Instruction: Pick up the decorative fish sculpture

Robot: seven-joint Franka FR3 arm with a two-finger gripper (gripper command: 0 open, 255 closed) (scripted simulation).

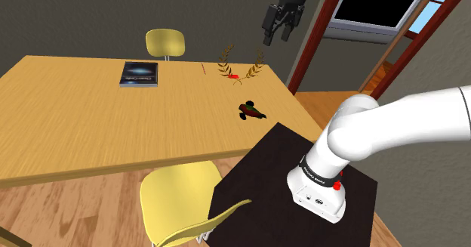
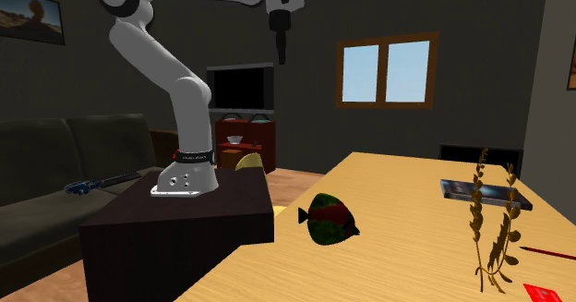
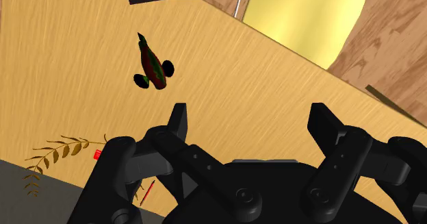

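Observation:
The fish sculpture is small, dark red and green with black fins, and stands on the wooden table near the edge closest to the stand. It also shows in the second exterior view as a round striped fish sculpture, and from above as a narrow fish sculpture. My black gripper hangs high above the table, well above the fish. In the wrist view its fingers stand wide apart, open, with nothing between them. The gripper points straight down.
A golden leafy wreath ornament stands at the table's far edge beside a small red item. A dark book lies farther along. Yellow chairs stand at the near and far sides. The dark stand abuts the table.

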